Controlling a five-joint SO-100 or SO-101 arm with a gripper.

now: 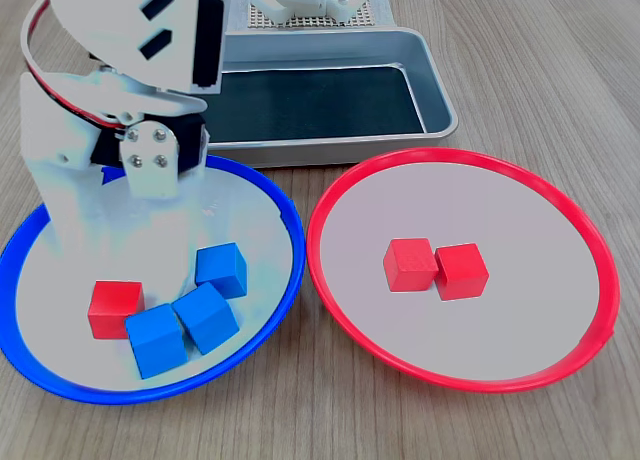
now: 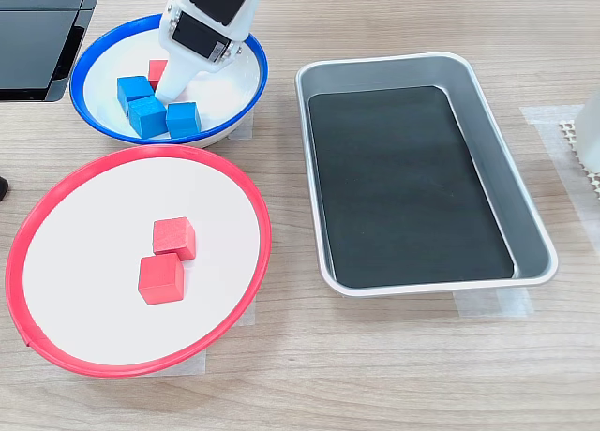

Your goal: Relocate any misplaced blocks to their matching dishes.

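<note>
Arm over blue-rimmed plate point(image 1: 285, 215), upper left of the second exterior view; gripper point(image 2: 173, 86) jaws hidden, can't tell open or closed.
1 red block point(image 1: 115, 308) beside 3 blue blocks point(image 1: 205, 315) there; 2 red blocks point(image 1: 436, 267) touching on red-rimmed plate point(image 1: 330, 195), possibly edge-to-edge.

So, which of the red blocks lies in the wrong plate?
The red block in the blue-rimmed plate, beside three blue blocks. The other two red blocks sit together in the red-rimmed plate.

First exterior view: near, front-on. Second exterior view: higher, side-on. Shared: blue-rimmed plate point(image 1: 290, 280) point(image 2: 255, 84), red-rimmed plate point(image 1: 330, 195) point(image 2: 253, 262), tray point(image 1: 440, 100) point(image 2: 487, 103).
</note>
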